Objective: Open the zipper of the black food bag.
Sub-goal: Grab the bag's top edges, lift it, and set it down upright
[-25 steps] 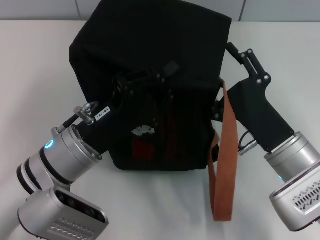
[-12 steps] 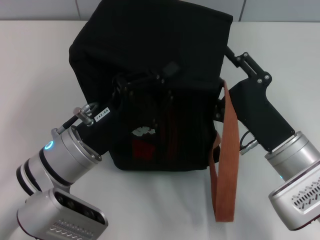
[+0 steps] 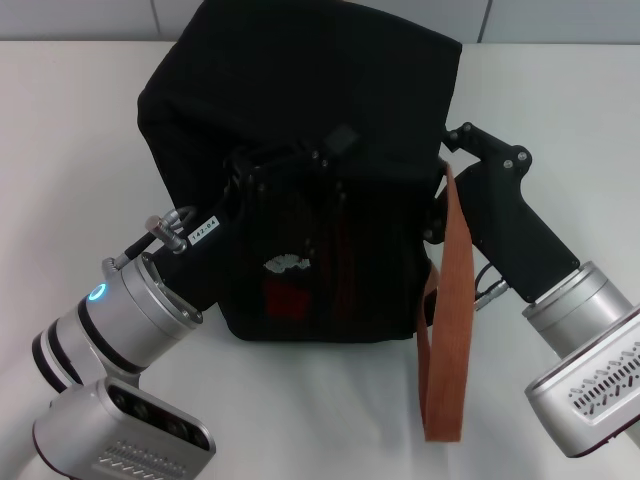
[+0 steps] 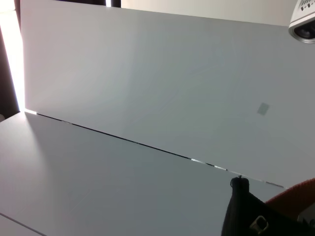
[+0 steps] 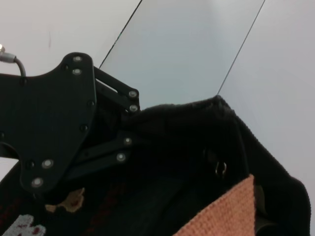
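Note:
The black food bag (image 3: pixel 300 80) stands in the middle of the white table (image 3: pixel 80 120), with a white patch (image 3: pixel 287 263) and a red mark (image 3: pixel 285 297) on its front. My left gripper (image 3: pixel 290 160) sits at the front top edge, shut on a fold of the fabric; the right wrist view shows this left gripper (image 5: pixel 129 123) biting into the bag (image 5: pixel 197 137). My right gripper (image 3: pixel 458 135) touches the bag's upper right corner. An orange-brown handle (image 3: pixel 447 300) hangs down that side. I cannot make out the zipper against the black fabric; a small metal ring (image 5: pixel 220 168) shows near the corner.
A grey tiled wall (image 3: pixel 560 20) runs behind the table. Bare tabletop lies to the left and right of the bag. The left wrist view shows mostly wall and table, plus a corner of the bag (image 4: pixel 246 216) and handle (image 4: pixel 295 194).
My right gripper has moved slightly down and is closing at the bag's upper right corner. The left gripper and the bag have stayed put.

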`<move>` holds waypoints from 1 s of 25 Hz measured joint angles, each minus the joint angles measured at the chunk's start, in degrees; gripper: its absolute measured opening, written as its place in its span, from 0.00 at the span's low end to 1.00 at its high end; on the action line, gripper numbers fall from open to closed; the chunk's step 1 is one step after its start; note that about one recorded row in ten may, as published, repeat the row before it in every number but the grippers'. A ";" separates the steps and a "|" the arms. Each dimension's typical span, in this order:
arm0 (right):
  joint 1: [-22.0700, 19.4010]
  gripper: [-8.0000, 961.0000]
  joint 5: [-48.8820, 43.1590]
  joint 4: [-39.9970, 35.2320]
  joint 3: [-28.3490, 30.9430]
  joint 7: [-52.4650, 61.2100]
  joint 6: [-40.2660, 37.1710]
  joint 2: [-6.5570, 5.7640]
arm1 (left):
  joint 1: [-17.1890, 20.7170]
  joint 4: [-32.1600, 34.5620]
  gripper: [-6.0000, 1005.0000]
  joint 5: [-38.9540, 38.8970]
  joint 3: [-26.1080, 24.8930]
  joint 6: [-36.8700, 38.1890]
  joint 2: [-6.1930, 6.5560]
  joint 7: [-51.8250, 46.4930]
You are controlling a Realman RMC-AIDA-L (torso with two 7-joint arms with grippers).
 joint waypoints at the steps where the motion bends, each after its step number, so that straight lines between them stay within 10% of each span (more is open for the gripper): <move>1: 0.03 0.38 0.00 0.03 0.00 -0.03 0.01 0.00 | 0.00 0.00 0.09 0.00 0.01 0.00 0.00 0.00; 25: 1.33 0.04 -0.05 0.45 -0.12 -3.10 1.98 0.00 | -0.08 0.00 0.09 -0.04 -0.07 -0.02 0.00 0.00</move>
